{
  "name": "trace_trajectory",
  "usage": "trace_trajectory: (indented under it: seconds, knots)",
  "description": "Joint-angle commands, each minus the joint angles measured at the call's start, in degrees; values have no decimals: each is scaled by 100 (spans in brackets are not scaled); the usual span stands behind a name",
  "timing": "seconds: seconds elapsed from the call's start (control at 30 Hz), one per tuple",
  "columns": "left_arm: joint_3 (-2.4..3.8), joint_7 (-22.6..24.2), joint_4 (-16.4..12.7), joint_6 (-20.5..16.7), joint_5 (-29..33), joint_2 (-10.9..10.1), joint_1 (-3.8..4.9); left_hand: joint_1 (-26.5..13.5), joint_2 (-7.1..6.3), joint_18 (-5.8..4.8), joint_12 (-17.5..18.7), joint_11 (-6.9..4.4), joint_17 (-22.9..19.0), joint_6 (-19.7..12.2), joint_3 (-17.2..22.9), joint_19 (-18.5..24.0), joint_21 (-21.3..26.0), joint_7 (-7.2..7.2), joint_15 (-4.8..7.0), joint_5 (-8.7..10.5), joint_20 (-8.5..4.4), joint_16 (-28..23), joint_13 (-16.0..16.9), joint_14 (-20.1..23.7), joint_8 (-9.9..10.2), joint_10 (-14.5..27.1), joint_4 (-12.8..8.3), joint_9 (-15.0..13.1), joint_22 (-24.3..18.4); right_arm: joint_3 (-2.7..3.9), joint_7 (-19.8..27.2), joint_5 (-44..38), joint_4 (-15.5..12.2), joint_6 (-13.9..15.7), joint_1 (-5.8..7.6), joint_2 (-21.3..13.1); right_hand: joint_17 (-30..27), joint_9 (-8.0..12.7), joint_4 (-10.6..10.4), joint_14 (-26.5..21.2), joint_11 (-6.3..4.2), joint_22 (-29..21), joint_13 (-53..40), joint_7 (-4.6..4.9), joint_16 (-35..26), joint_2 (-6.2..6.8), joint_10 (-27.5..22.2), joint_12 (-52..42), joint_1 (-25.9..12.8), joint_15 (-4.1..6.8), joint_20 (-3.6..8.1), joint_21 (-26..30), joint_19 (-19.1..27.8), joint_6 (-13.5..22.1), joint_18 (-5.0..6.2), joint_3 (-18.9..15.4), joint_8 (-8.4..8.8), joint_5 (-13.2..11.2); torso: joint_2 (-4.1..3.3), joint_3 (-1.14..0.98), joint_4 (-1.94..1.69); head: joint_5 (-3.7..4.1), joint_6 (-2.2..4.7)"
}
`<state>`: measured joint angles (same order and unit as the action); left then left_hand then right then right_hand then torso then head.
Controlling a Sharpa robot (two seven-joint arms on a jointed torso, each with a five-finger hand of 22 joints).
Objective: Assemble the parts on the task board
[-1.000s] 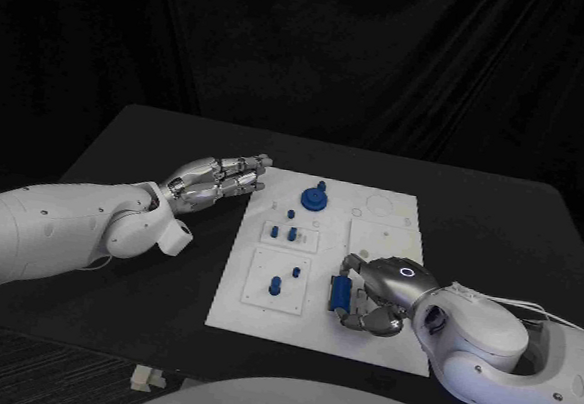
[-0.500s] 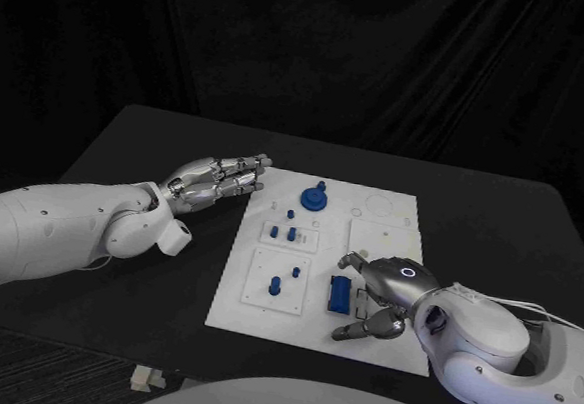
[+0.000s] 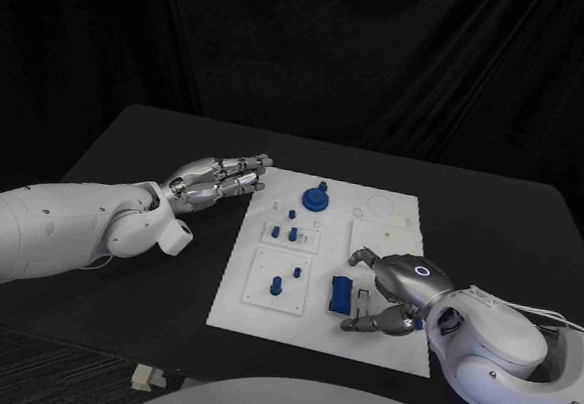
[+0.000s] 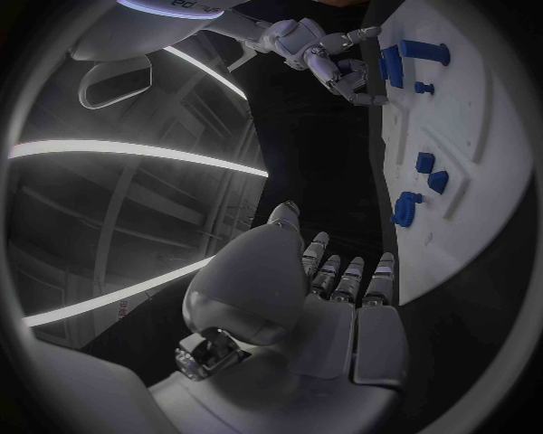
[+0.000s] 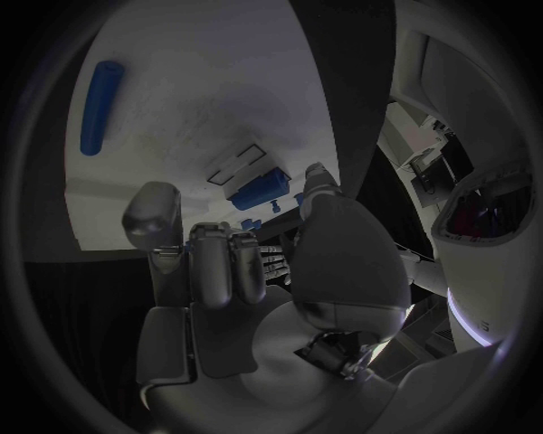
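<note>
Right robot hand (image 3: 385, 293) has released the blue cylinder (image 3: 341, 294).

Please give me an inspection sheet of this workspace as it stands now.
Surface: black table, with the white task board in its middle.
Job's things: blue cylinder lying on the board's near part; round blue part at the far end; small blue parts standing in the left panels.
Clutter: nothing seen.
Hands: left hand held beside the board's far left corner, holding nothing; right hand beside the cylinder, fingers apart, holding nothing.
Cables: thin pale cable along the right arm.
Surroundings: dark curtain behind the table.
</note>
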<state>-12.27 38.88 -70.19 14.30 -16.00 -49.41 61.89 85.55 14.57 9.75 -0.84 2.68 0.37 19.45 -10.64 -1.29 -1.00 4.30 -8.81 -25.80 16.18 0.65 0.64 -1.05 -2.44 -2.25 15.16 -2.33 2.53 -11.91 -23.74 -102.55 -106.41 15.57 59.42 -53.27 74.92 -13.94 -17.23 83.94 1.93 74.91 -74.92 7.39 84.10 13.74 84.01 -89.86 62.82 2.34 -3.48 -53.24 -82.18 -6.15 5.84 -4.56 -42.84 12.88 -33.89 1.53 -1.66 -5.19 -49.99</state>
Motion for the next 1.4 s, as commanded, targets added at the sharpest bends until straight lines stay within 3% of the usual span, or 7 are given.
trace_trajectory:
  seconds: [0.03,0.07,0.23,0.5,0.77,1.07,1.4]
  knots:
    - [6,297,-16,48,40,2,-8,50,0,63,-8,39,5,12,49,-43,-39,36,-24,-27,13,17,5,5,-8,-7,-8,1,11,3,58,-30,-61,407,81,-78,283,31,-1,369,22,687,-1508,85,28,-103,599,-14,-71,-24,-36,-68,-7,-161,32,49,-73,-40,6,4,-6,3,-1]
    - [6,300,-17,46,40,1,-8,50,0,63,-8,39,5,12,49,-43,-39,36,-24,-27,13,17,5,5,-8,-7,-8,1,11,3,89,-15,-75,462,115,-107,281,39,-1,369,15,689,-1508,80,27,-106,599,-14,-85,-22,-33,-76,-10,-183,32,53,-81,-63,4,3,-7,3,-1]
    - [6,311,-14,42,40,6,-8,57,0,63,-8,39,5,20,56,-44,-40,36,-25,-35,13,18,5,4,-9,-8,-16,-1,12,3,190,22,-91,581,256,-181,472,12,29,415,-47,753,-1508,4,127,-480,599,-14,167,21,4,-355,-90,-730,-8,352,-409,-327,-3,1,0,16,-1]
    - [6,325,-13,51,40,24,-9,64,0,63,-7,39,6,12,64,-48,-43,34,-27,-44,14,18,4,4,-8,-6,-26,0,15,1,226,36,68,378,261,-58,504,-75,49,419,-68,763,-1508,-34,149,-609,599,-14,388,47,25,-416,-99,-843,-18,411,-771,-499,-3,3,-5,11,-1]
    - [6,321,-17,51,40,16,-9,64,0,63,-7,39,6,12,64,-48,-43,34,-27,-44,14,18,4,4,-8,-6,-26,0,15,1,217,39,156,251,168,25,496,-113,51,416,-72,759,-1508,-39,147,-583,599,-14,464,51,30,-407,-92,-801,-17,395,-909,-607,-5,-1,-2,14,-1]
    - [6,314,-12,65,40,25,-10,68,-2,63,-7,40,6,4,69,-50,-44,33,-29,-46,15,20,4,2,-7,-4,-32,1,17,1,208,39,183,187,134,83,504,-173,26,416,-81,760,-1508,-52,154,-379,599,-14,378,58,35,-422,-88,-732,-17,268,-1147,-934,-4,1,0,19,-1]
    - [6,312,-13,73,40,21,-11,69,-2,62,-6,40,6,0,72,-52,-45,33,-32,-45,16,20,4,1,-6,-3,-35,1,18,1,191,39,251,158,103,175,487,-195,38,412,-82,754,-1508,-55,147,-389,599,-14,515,59,36,-400,-79,-707,-14,294,-1229,-940,-3,2,-1,11,-1]
